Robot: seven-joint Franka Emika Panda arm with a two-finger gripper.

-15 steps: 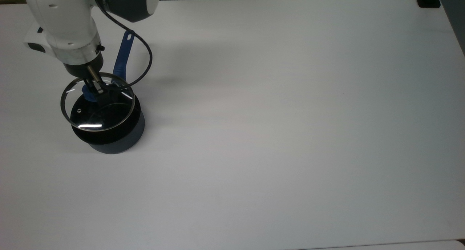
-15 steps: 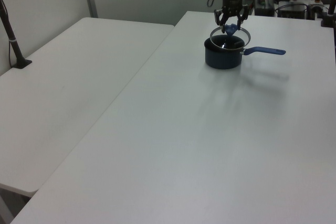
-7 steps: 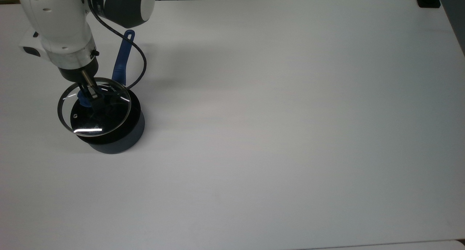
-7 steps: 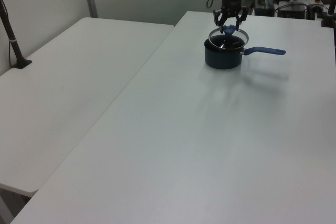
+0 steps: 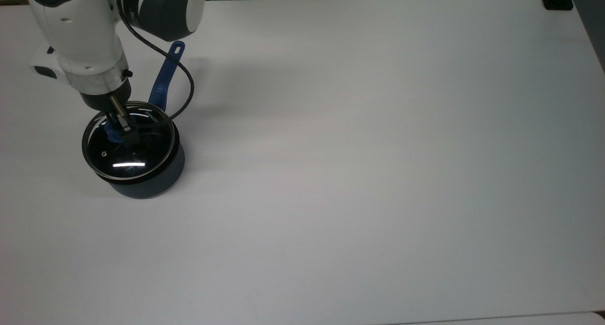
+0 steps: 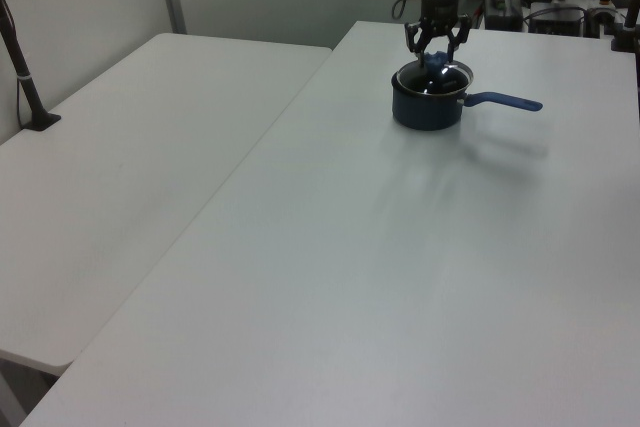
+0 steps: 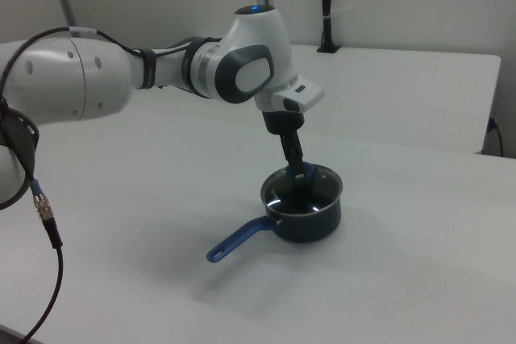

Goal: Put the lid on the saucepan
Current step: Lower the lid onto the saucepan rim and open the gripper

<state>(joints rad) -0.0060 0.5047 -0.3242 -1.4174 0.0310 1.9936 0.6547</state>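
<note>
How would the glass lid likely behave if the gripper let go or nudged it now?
The lid looks off-centre and not fully seated on the saucepan, so it could slide or drop. Glass: rigid, likely fragile. Held by the gripper at its small knob, it might tilt.

One saucepan – one lid – two tables.

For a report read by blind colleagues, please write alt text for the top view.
A white robot arm's gripper holds the blue knob of a glass lid resting on a dark saucepan, near the top view's left edge of a white table. The saucepan's blue handle points towards the top view's upper edge.
</note>
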